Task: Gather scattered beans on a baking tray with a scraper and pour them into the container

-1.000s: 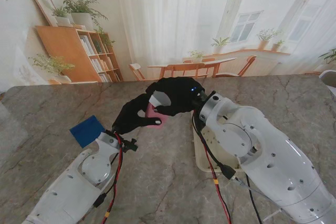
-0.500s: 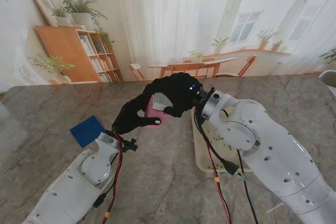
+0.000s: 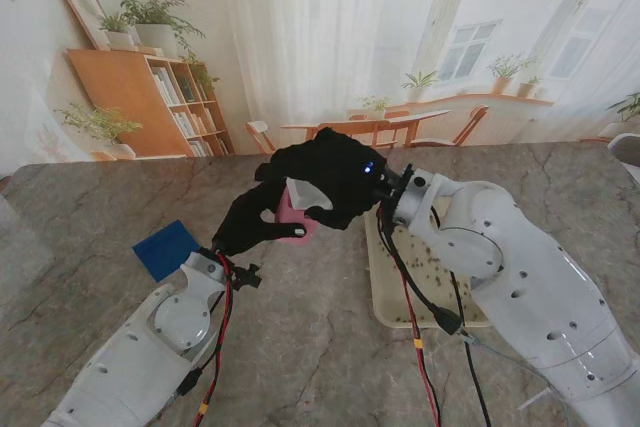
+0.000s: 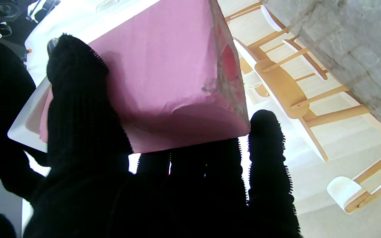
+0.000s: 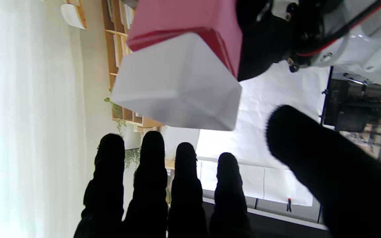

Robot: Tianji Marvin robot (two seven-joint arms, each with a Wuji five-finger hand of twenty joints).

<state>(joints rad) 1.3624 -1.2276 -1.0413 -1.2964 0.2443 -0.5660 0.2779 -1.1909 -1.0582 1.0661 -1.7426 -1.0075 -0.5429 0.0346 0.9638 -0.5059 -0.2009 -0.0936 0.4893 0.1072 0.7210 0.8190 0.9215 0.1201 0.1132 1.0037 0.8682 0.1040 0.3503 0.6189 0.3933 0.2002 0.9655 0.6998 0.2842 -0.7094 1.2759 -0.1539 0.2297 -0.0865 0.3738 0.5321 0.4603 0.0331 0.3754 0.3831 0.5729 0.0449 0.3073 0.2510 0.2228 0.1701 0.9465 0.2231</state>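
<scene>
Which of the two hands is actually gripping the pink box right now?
The left hand. Its fingers wrap the pink box, while the right hand is open beside its white end.

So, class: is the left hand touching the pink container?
Touching. The left wrist view shows the left hand with its thumb pressed flat on the pink container wall and its fingers under the base, no gap showing.

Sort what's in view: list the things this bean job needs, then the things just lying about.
Job:
cream rectangular baking tray
scattered dark beans
pink-and-white box-shaped container, held up in the left hand
left hand
right hand

Lying about:
blue flat square on the marble table
</scene>
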